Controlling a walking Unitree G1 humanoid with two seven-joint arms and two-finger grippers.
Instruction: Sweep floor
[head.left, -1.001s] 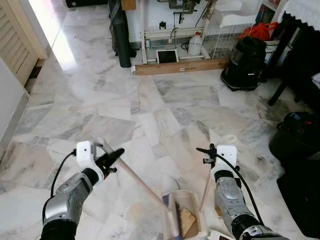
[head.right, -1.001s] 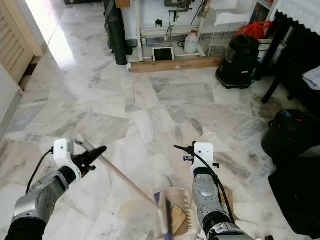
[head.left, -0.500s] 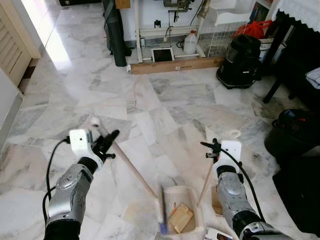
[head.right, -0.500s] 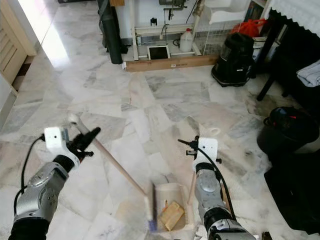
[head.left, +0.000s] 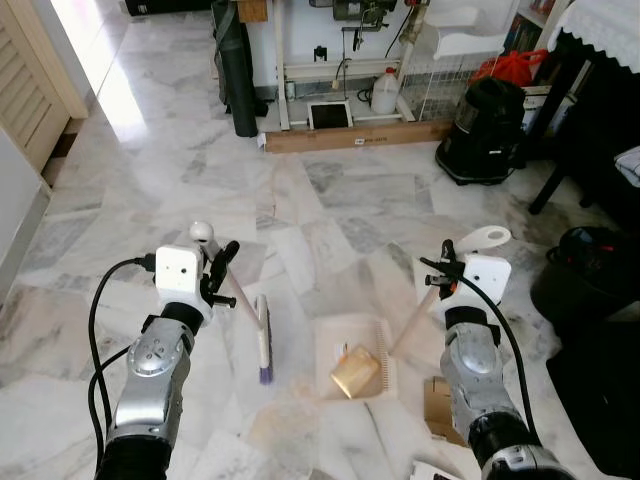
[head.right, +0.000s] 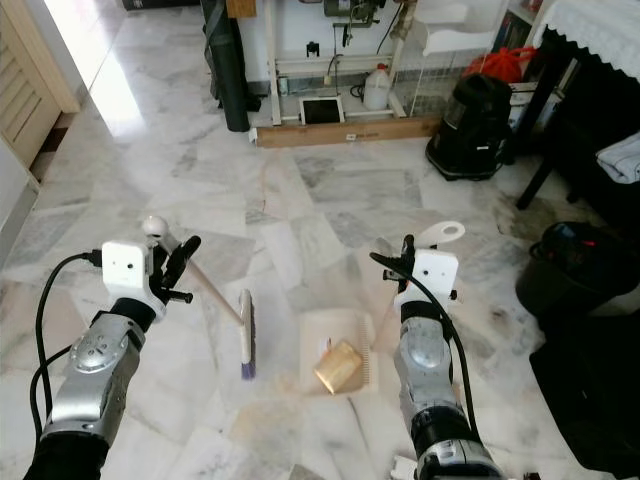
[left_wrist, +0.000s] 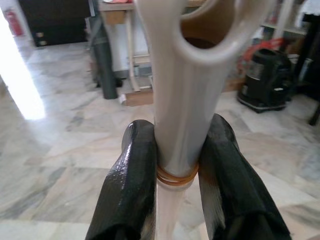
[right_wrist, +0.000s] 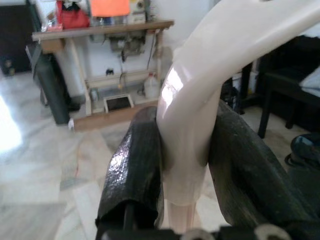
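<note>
Since half a second ago, the broom (head.left: 262, 338) has swung away from the dustpan (head.left: 358, 355): its bristle head, which stood at the pan's left rim, now stands on the marble floor (head.left: 330, 210) near the pan but apart from it, to the robot's left. Both arms have also risen. The left gripper (left_wrist: 176, 150) is clenched around the broom's pale handle just below its hanging loop, a rubber band circling the shaft between the fingers (left_wrist: 132, 175). The right gripper (right_wrist: 182, 145) grasps the curved cream handle of the dustpan, whose tray lies flat on the floor with a tan block of debris (head.left: 355, 370) inside. A piece of brown cardboard (head.left: 438, 408) lies on the floor just right of the pan. A black vacuum cleaner (head.left: 490, 130) stands well beyond, near the far wall.
</note>
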